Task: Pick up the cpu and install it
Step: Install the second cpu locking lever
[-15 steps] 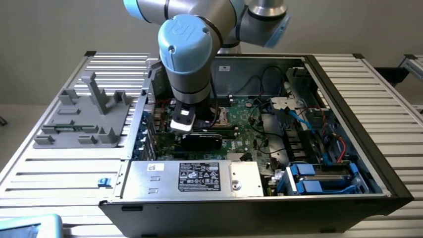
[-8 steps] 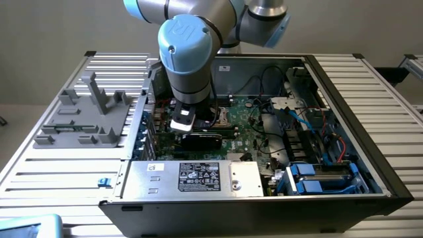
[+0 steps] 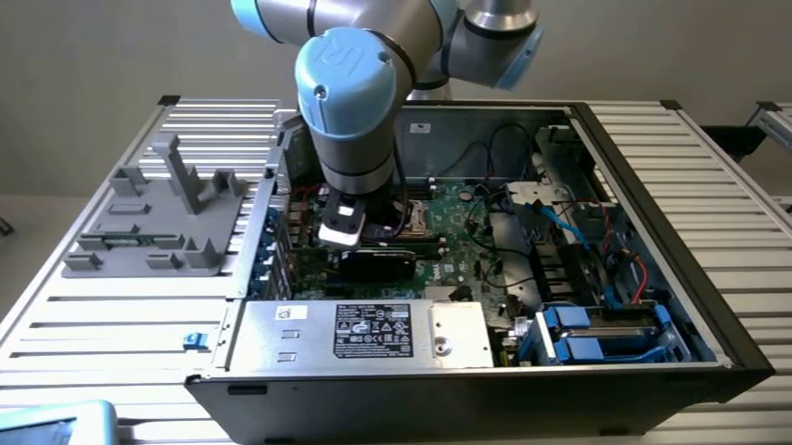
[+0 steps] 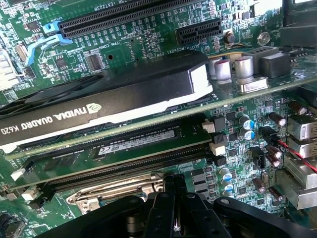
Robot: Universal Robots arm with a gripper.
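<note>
Gripper (image 4: 174, 191) clenched, low inside the computer case (image 3: 693, 278) just above the socket frame (image 4: 119, 191) beside the graphics card (image 4: 99, 106); cpu not made out, nothing pinched between the fingers; seating likely wants square alignment, gentle descent

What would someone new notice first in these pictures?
The light-blue robot arm reaching down into the open computer case, over the green motherboard. Close up, a black graphics card lies across the board, with memory sticks beside it. A grey plastic fixture sits outside, on the exterior view's left.
</note>
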